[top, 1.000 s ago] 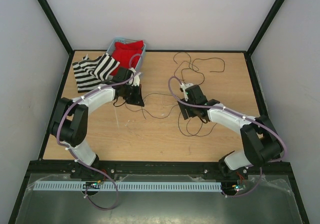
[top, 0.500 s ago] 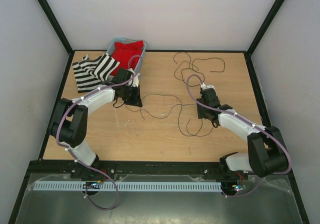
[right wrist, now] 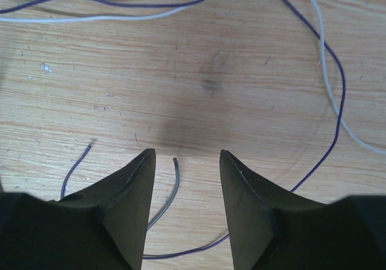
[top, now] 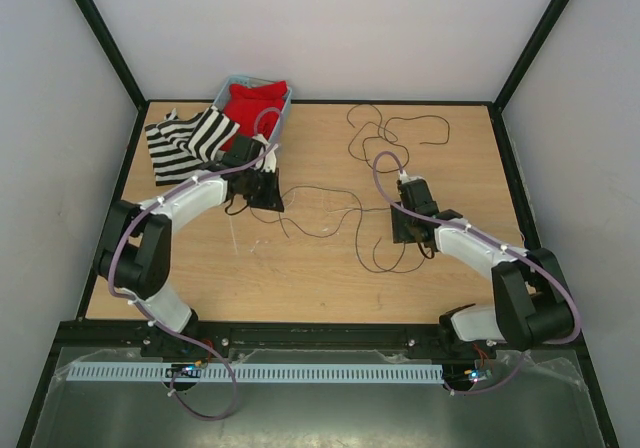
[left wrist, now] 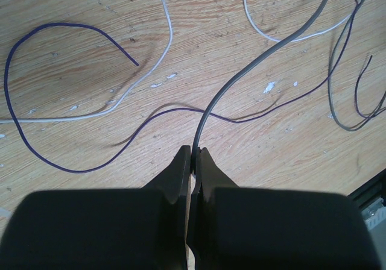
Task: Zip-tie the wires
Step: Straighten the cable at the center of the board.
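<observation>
**Top external view.** Light wooden table [top: 300,278]. Thin, long, looping wires [top: 322,211], mostly dark, spread between and beyond both sets of jaws. The left gripper [top: 262,193] is at the strands' left end. The right gripper [top: 408,226] is above a loop of them. Jaw state cannot be told from this view for either gripper. Beyond the left jaws are a blue plastic bin [top: 222,94] holding a red cloth [top: 255,100], and a black-and-white striped cloth [top: 185,143] beside the bin.

**Left wrist view.** The left gripper [left wrist: 194,154] has its jaws pressed together on a thin grey wire [left wrist: 235,80], which runs from the tips forward and to the right. A thin purple wire [left wrist: 60,24] crosses just ahead of the tips. A white wire [left wrist: 171,35] lies farther ahead. The grip shows only in this view.

**Right wrist view.** The right gripper [right wrist: 186,155] has its jaws moderately apart and holds nothing. The end of a grey wire [right wrist: 178,182] lies between the jaws, touching neither. A purple wire [right wrist: 344,92] and a white wire [right wrist: 90,18] arc ahead of the jaws and to their right.
</observation>
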You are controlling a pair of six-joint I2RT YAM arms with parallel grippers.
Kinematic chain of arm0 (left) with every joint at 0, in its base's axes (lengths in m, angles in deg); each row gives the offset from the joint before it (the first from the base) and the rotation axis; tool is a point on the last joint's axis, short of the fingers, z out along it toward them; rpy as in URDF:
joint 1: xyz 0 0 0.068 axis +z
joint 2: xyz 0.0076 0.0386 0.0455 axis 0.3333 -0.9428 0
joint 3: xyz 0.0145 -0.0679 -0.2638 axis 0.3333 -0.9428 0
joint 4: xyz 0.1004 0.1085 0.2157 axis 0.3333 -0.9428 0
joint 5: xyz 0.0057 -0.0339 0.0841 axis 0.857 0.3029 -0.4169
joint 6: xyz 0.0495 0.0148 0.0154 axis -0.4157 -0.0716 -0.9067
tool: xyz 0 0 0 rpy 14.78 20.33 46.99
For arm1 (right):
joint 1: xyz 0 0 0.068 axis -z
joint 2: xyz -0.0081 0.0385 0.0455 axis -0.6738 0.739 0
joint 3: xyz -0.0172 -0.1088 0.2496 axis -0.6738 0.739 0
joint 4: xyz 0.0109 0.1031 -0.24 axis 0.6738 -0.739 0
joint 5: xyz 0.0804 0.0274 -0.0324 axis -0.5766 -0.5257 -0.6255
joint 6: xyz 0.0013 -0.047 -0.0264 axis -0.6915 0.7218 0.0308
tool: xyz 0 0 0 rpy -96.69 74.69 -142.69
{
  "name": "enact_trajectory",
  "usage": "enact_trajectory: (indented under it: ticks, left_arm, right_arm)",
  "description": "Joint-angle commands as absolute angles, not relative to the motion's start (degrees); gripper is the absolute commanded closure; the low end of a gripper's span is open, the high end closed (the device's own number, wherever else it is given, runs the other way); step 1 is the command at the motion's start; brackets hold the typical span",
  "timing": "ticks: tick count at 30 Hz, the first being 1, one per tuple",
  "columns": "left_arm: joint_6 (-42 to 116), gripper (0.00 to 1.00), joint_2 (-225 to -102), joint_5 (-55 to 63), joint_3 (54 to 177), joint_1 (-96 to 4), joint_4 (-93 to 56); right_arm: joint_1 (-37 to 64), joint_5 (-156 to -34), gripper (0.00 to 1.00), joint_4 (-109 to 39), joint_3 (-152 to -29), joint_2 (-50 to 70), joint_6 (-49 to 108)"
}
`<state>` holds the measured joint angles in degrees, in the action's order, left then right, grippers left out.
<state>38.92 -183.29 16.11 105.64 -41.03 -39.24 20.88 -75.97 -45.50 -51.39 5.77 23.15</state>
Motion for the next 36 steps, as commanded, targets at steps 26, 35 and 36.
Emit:
enact_trajectory:
  ticks: [26,35,36]
  left_arm:
    - [35.39,1.0,-180.79,9.45,106.07,-40.74,-43.38]
    - [33.14,1.0,-184.15,5.4,107.7,-40.82,-46.83]
    - [33.0,1.0,-184.37,5.1,107.69,-40.87,-47.04]
  right_arm:
    - [29.12,-63.8,1.0,-47.59,-63.97,12.96,28.37]
    - [37.91,-51.95,1.0,-47.06,-71.63,19.73,30.82]
    - [38.66,-51.32,1.0,-47.06,-72.28,20.29,31.06]
